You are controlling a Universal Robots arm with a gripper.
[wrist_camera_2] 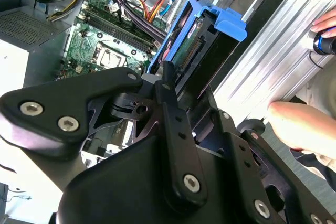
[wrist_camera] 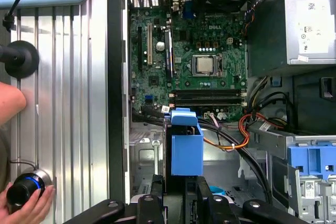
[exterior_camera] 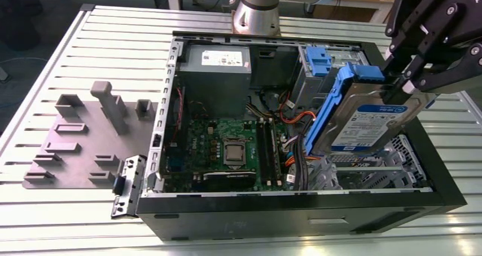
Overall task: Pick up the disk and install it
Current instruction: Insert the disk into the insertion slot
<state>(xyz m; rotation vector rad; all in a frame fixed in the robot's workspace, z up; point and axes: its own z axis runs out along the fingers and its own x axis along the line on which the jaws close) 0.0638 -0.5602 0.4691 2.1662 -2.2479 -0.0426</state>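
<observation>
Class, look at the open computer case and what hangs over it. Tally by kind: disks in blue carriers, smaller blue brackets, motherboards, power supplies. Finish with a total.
disk in blue carrier: 1, tilted above the case, gripped by the tool
blue bracket: 1, inside the case
motherboard: 1
power supply: 1
Total: 4

I can read the word DELL on the motherboard for sure. The disk (exterior_camera: 369, 126) carries a white-and-blue label (exterior_camera: 367, 133) with fine print, and the power supply (exterior_camera: 214, 73) has a white sticker (exterior_camera: 224, 57), whose print I cannot tell either.
</observation>
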